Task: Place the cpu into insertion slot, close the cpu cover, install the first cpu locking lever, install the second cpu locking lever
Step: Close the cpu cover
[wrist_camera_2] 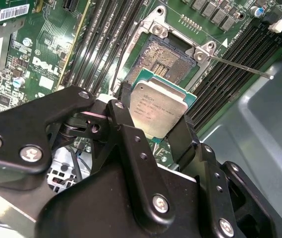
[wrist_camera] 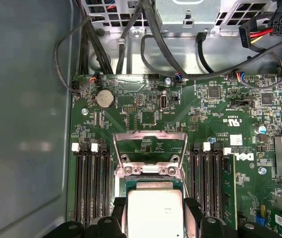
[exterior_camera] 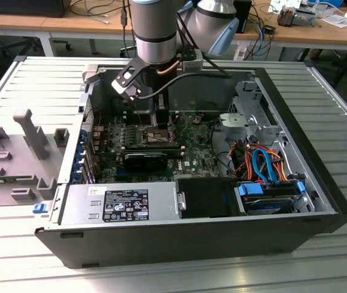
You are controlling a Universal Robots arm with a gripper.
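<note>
Dull silver metal: the cpu point(wrist_camera_2: 158, 106) point(wrist_camera: 154, 213) is pinched by two opposite edges, my gripper point(wrist_camera_2: 155, 115) narrowed onto it. One black finger point(wrist_camera_2: 183, 139) bears on each side. The other two edges are free.

- Chip hangs over the green board point(wrist_camera: 131, 106), top face up and not seated.
- In the second wrist view the insertion slot point(wrist_camera_2: 169, 53) lies just past the chip's leading edge, its dark pin field bare inside the silvery rim.
- I cannot tell how much air is left between chip and slot.
- In the first wrist view the cpu cover point(wrist_camera: 150, 135) is swung open. Its frame lies out over the board on the far side of the slot, clear of the opening.
- A thin locking lever point(wrist_camera_2: 240, 67) angles out from the slot's corner, across the memory slots towards the grey case wall point(wrist_camera_2: 259, 129). It is apart from my finger.
- Long black memory slots point(wrist_camera: 88, 178) flank the slot on both sides, near my fingertips.
- In the exterior view my gripper point(exterior_camera: 160, 125) reaches down into the open computer case point(exterior_camera: 191, 238). The drive cage point(exterior_camera: 246, 116) is well apart on the exterior view's right, and there is open board around the slot.
</note>
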